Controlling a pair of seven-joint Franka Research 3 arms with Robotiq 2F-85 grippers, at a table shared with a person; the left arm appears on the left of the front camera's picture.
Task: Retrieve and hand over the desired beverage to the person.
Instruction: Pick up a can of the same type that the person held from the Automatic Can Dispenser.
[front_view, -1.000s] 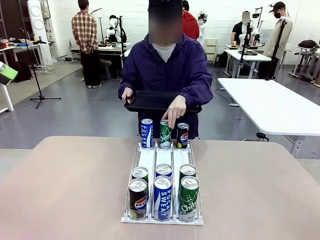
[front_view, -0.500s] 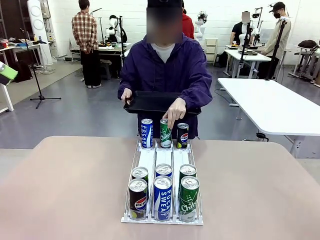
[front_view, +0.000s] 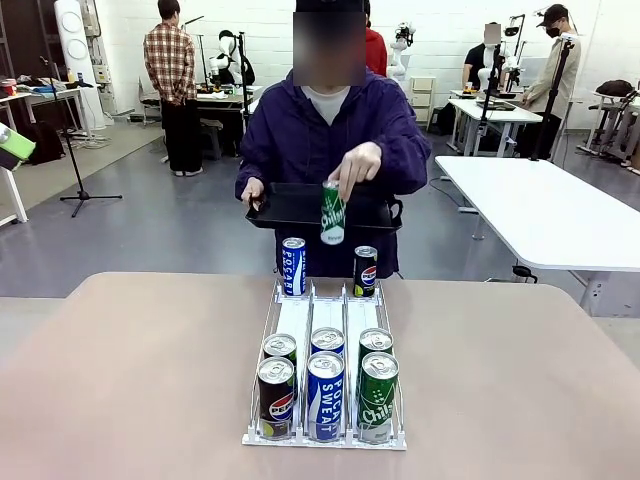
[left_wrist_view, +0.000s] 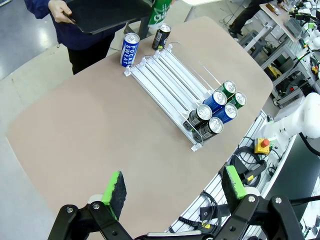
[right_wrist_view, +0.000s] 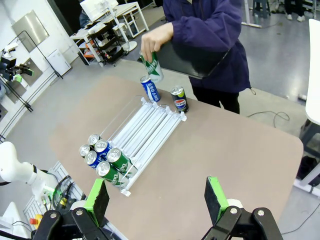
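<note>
Since the earlier frame the green can (front_view: 332, 212) is up off the far end of the rack's middle lane. The person (front_view: 330, 130) pinches it by the top with one hand (front_view: 358, 165), and it hangs tilted in front of the black tray (front_view: 290, 208). The other hand (front_view: 254, 190) grips the tray's edge and holds it at waist height beyond the table (front_view: 120, 380).

On the table at the far end of the wire rack (front_view: 325, 318), the blue can (front_view: 293, 266) and the dark cola can (front_view: 366, 271) stand upright with an empty gap between them. Six cans sit at the rack's near end in two rows of three. The front row reads cola (front_view: 276, 397), blue (front_view: 325, 394), green (front_view: 378, 395) from picture left.

The left gripper (left_wrist_view: 174, 185) has its green pads spread wide and grips nothing. It is high above the near table edge, well apart from the rack. The right gripper (right_wrist_view: 157, 199) is also spread wide and grips nothing, looking down on the rack from well apart.
</note>
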